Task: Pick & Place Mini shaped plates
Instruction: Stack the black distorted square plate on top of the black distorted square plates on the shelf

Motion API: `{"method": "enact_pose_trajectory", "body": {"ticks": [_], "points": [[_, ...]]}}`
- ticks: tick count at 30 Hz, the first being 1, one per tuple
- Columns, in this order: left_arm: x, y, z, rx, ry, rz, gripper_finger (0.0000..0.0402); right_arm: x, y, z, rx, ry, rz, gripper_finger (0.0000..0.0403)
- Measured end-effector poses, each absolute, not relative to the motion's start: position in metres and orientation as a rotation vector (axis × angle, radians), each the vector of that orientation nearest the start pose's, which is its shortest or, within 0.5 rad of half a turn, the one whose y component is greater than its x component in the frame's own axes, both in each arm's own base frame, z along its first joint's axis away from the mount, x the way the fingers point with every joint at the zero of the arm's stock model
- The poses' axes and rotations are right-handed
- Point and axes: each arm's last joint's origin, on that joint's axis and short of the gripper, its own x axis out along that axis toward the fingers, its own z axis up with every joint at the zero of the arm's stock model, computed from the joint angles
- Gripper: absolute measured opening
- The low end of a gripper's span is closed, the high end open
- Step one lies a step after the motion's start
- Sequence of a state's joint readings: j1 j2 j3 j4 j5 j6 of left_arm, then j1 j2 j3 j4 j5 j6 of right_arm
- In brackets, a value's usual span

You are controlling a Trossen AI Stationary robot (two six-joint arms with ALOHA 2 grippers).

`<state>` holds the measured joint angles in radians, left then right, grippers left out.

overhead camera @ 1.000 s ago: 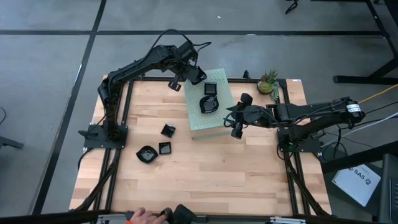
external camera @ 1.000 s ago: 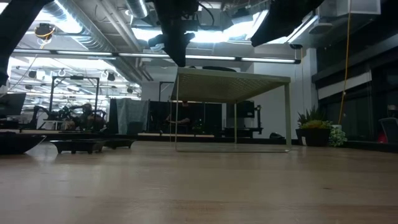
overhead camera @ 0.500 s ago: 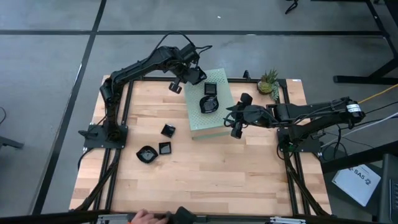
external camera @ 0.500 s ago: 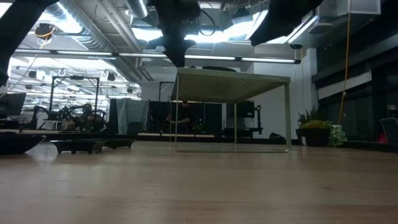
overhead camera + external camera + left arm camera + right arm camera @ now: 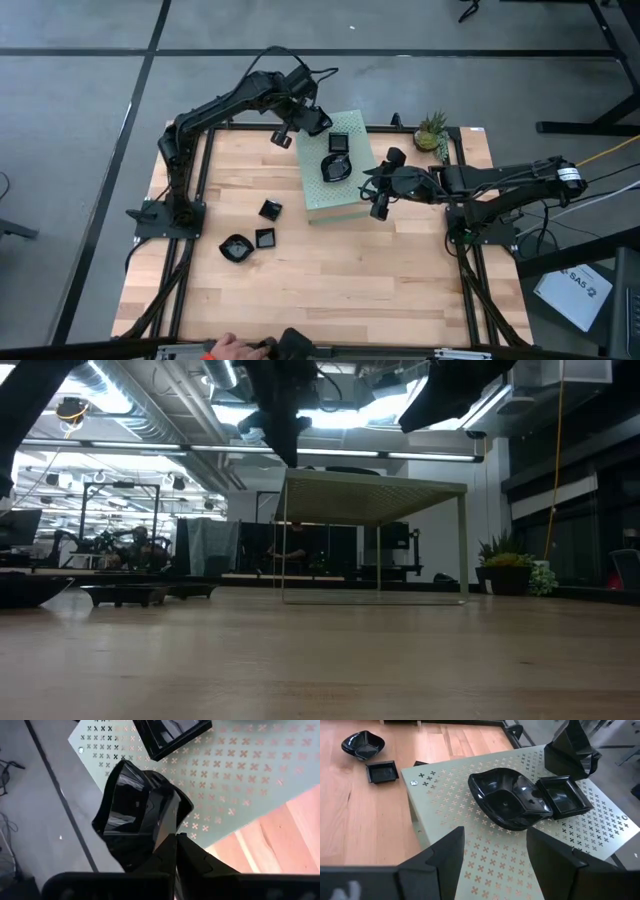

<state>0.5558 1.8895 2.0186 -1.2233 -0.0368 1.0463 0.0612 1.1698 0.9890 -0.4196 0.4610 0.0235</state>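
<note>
Near edge of the table [image 5: 330, 290]: a hand [image 5: 232, 349] in view. Three mini shaped plates on the wood on the left arm's side: a wavy dish [image 5: 236, 247], a square one [image 5: 265, 238] just beside it, another square one [image 5: 270, 209] a little farther back. Mid-table: pale green perforated box [image 5: 345, 195], carrying a wavy plate [image 5: 510, 802] touching a square plate [image 5: 562, 795]. Right gripper [image 5: 378, 187] beside the box's right edge, fingers spread, holding nothing. Left gripper [image 5: 297, 122] over the box's far left corner, fingers pinched on the rim of a black plate [image 5: 137, 812]. Small plant [image 5: 431, 131] at the far right corner.
</note>
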Motion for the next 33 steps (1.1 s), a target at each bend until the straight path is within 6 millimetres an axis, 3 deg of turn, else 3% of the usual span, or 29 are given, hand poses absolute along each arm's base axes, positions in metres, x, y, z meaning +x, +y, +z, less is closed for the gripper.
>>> {"method": "enact_pose_trajectory", "body": {"ticks": [9,18,33], "points": [[0.331,0.21,0.343,0.591,1.247,-0.094,0.0002,0.246,0.002,0.309,-0.107,0.573,-0.402,0.0212],[0.315,0.197,0.365,0.602,1.232,-0.093,0.0005,0.246,0.002,0.309,-0.11,0.574,-0.402,0.0212],[0.321,0.201,0.371,0.667,1.155,-0.056,0.0088,0.246,0.002,0.309,-0.122,0.573,-0.425,0.0212]]}}
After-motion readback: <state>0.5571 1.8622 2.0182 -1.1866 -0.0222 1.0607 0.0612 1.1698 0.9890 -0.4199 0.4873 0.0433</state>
